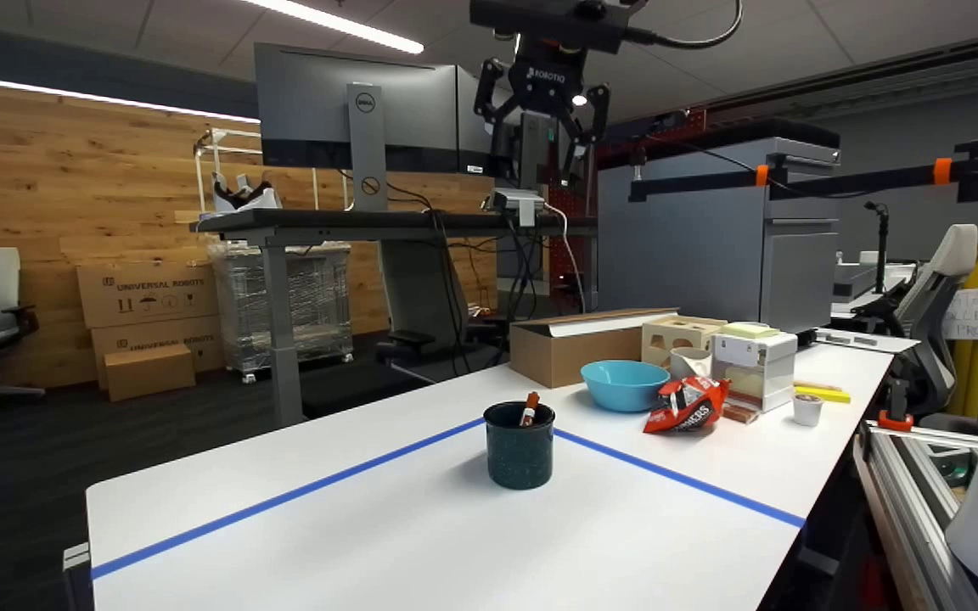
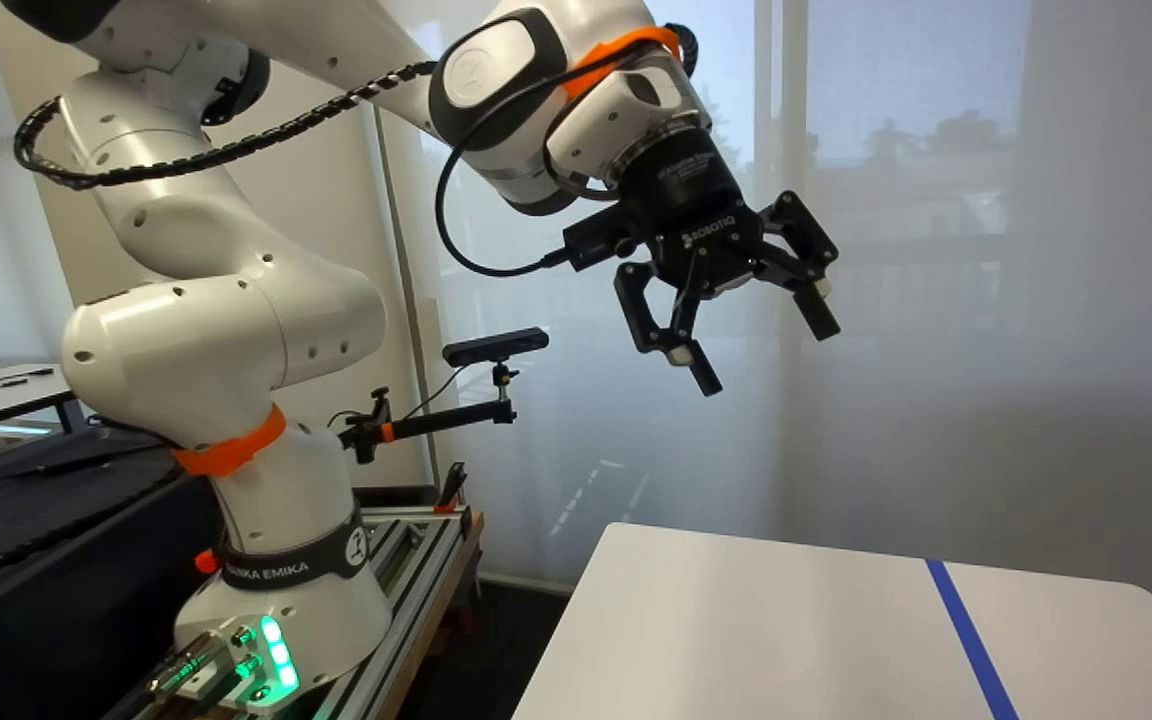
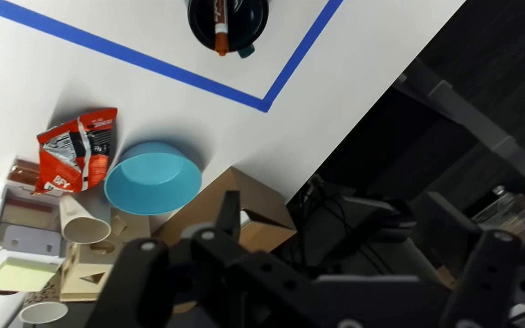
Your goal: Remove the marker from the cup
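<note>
Claw (image 1: pixel 536 165): spread wide, nothing between the fingers (image 2: pixel 706 368). Hangs high over the table (image 1: pixel 370 552), touching nothing.

Marker (image 3: pixel 221 28): in the cup (image 1: pixel 520 458), cap end (image 3: pixel 221 43) up past the rim, lower end hidden inside. In an exterior view the cup stands upright within the tape (image 1: pixel 285 497), nearer than the bowl (image 1: pixel 625 386) and left of it; near and far below follow that view.

Key relation: marker lies well below the claw. By the wrist view it also sits to the near side of the fingers' aim; one finger there overlaps the box (image 3: pixel 198 202), neither overlaps the cup. Marker's long axis is tilted, cap end crossing the far rim, handle (image 3: pixel 246 51) just beside. In the wrist view the axis runs roughly square to the line joining the fingers, so the claw's turn looks usable as it is (judgement).

Estimate: removal not yet begun. Next should be a descent with a shift nearer, then a pinch across the cap end, drawn out along the tilt. Risk: a finger snagging rim or handle and tipping the cup.
</note>
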Controlling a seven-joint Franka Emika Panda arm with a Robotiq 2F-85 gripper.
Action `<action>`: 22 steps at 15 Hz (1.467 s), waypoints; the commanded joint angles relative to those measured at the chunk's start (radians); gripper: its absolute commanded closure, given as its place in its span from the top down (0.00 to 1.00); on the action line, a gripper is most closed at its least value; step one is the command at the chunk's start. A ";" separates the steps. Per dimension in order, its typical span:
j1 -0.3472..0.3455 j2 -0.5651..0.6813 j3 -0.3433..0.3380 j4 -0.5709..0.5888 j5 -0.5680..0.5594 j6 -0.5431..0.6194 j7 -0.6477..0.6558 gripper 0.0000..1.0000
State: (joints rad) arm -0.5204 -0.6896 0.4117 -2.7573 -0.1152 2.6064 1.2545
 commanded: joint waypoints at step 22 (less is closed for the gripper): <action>0.046 0.466 -0.102 0.104 -0.531 -0.027 0.664 1.00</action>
State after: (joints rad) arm -0.5264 -0.3178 0.3573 -2.7057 -0.5607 2.5892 1.8266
